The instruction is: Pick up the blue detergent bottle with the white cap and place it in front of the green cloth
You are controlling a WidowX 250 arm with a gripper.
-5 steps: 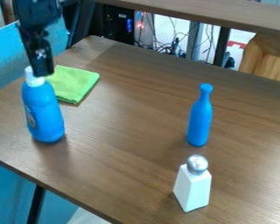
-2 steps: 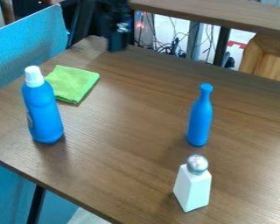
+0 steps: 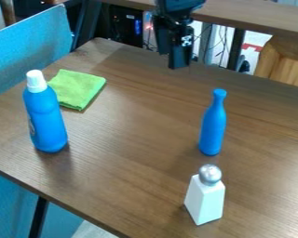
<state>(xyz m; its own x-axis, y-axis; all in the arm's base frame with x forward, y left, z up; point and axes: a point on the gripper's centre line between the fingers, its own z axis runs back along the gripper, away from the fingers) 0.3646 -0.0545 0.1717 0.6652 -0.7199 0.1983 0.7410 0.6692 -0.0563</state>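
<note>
The black gripper (image 3: 177,52) hangs at the top centre, over the table's back edge, apart from everything on the table. Nearest to it is a slim blue bottle (image 3: 212,125), upright on the right half. In front of that bottle stands a white tapered shaker (image 3: 205,200) with a round silver top. A larger blue bottle (image 3: 46,118) with a white cap is upright on the left. Behind and beside it, a folded green cloth (image 3: 78,88) lies flat.
The brown wooden table (image 3: 126,176) spans most of the view. A blue panel (image 3: 27,44) borders its left side. Beyond the back edge are a wooden shelf (image 3: 251,18), cables and a black computer case. A light wooden piece (image 3: 285,62) stands at the upper right.
From above the white-capped bottle on the left, the gripper has swung right along the back of the table to the top centre. That bottle remains upright on the left.
</note>
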